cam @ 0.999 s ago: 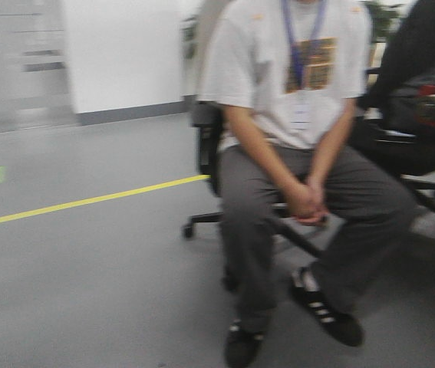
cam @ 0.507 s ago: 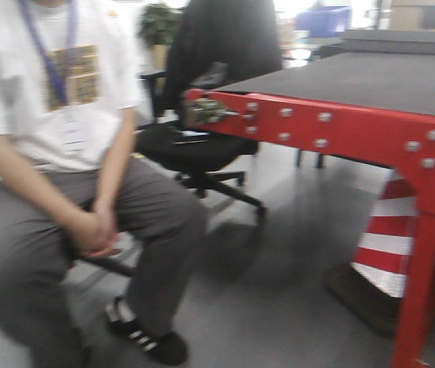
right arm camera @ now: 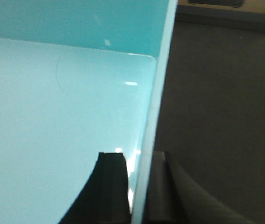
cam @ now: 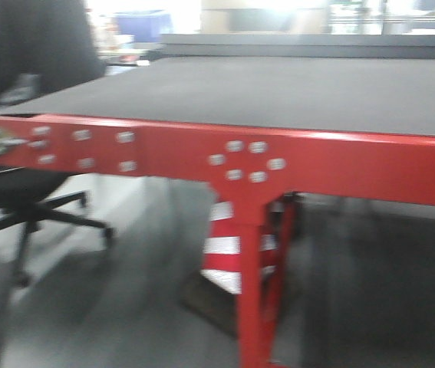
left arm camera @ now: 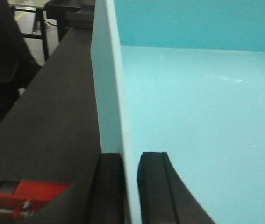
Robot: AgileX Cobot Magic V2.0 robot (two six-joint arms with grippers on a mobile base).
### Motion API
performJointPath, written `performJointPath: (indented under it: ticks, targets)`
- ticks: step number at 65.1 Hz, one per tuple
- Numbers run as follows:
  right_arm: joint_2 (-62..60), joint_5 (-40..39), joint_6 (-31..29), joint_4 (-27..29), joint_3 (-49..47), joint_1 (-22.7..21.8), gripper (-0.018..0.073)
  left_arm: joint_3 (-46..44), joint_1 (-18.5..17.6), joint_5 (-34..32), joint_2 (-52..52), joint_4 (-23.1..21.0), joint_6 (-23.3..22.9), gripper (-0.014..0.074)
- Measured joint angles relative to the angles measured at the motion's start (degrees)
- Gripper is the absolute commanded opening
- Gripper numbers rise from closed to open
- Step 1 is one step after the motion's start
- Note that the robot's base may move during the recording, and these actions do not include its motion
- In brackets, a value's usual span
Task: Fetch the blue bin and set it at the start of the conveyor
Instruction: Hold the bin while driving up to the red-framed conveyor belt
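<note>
Pinching opposite walls, both jaws hold the blue bin (left arm camera: 193,116) upright at conveyor start (cam: 278,92).

2 fingers (right arm camera: 111,186) astride the blue bin (right arm camera: 53,116) wall; dark belt (right arm camera: 216,116) alongside

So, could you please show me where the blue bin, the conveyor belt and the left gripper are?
blue bin (left arm camera: 193,116): left wrist view, on its inner floor.
conveyor belt (cam: 278,92): front view, on its bare grey surface.
left gripper (left arm camera: 130,161): left wrist view, midway between the fingertips clamping the bin wall.
</note>
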Motion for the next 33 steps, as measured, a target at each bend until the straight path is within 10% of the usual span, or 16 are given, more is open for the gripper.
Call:
performJointPath:
  ticks: [33]
  targets:
    - [0.00,0.00,0.00,0.00,0.00,-0.09,-0.0153,0.00,0.00,0.00,0.00,-0.22,0.00,-0.0111]
